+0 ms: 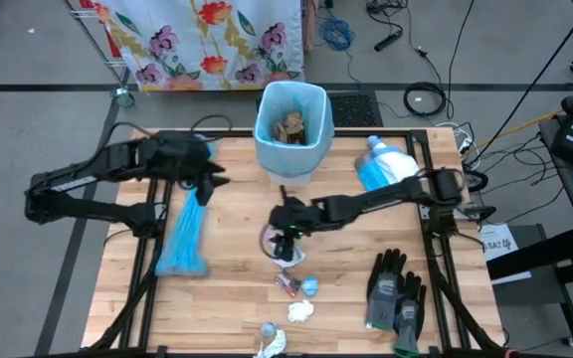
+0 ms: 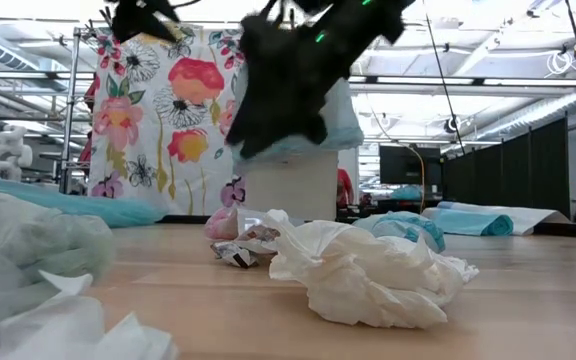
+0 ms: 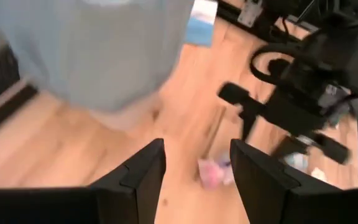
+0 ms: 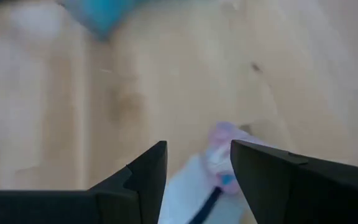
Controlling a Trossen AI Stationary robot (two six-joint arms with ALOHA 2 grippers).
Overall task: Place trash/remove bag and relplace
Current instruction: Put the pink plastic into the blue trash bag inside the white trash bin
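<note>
- I had the right pincer (image 1: 286, 237) over the middle of the pale wooden table (image 1: 227, 298), its two dark fingers (image 4: 143, 180) spread with nothing between them.
- Just under that pincer lay a small pink-and-white crumpled wrapper (image 1: 270, 241); through the right wrist camera it showed as a soft pink wad (image 4: 219, 142) with a blue spot, resting on a pale scrap, past the fingertips and not gripped.
- Nearer the table's front edge than the pincer sat the rest of the trash: a little silvery-red foil wrapper (image 1: 286, 284), a small light-blue wad (image 1: 309, 286), a crumpled white tissue (image 1: 299, 310) and another white scrap (image 1: 270, 338) at the edge.
- From table height the white tissue (image 2: 368, 270) looked puffy and creased, with the foil scrap (image 2: 233, 254) behind it.
- Beyond the right pincer stood the light-blue-lined waste bin (image 1: 291, 129), holding brown paper wads (image 1: 291, 125).
- To the pincer's right lay a pair of grey-black work gloves (image 1: 396, 293); farther back was a large blue-and-white packet (image 1: 384, 164).
- My left pincer (image 1: 207, 187) hung well off to the left, fingers (image 3: 138, 171) apart and empty, above a folded light-blue plastic bag (image 1: 185, 237).
</note>
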